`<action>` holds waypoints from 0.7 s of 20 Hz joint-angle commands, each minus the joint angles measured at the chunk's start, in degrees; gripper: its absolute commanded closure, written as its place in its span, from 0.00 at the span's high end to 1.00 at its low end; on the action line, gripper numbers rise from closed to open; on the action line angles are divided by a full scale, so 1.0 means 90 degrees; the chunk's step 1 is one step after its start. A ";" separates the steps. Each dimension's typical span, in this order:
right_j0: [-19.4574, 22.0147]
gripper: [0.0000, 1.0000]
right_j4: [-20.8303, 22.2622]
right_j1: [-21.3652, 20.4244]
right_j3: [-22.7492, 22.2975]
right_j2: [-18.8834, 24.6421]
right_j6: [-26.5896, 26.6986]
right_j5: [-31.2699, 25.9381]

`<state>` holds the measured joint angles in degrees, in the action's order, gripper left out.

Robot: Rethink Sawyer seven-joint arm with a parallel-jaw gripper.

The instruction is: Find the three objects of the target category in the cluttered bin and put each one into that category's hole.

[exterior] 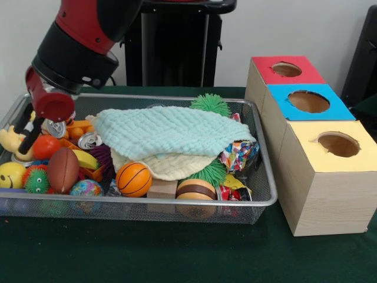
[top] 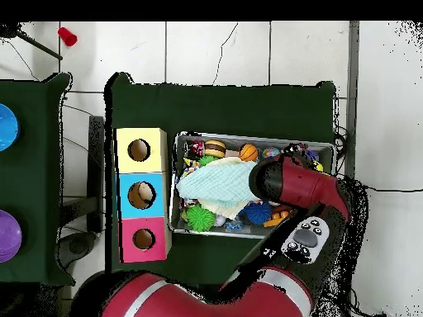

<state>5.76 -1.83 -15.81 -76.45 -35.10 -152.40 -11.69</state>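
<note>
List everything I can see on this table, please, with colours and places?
mesh bin: 1, silver, on the green table
cloth: 1, mint green, draped over the toys
cream cloth: 1, under the mint one
basketball: 1, orange, front of the bin
football: 1, brown, bin's left part
spiky balls: 2 showing, green, beside the cloths
boxes with holes: 3, red, blue, yellow tops, right of the bin
arm: 1, red and black, over the bin's left end
</note>
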 commanded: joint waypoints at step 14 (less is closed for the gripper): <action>-0.0259 1.00 -0.0946 0.1279 0.0019 -0.0173 -0.1197 -0.0094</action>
<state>4.49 -6.42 -8.91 -76.15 -38.11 -152.40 -11.68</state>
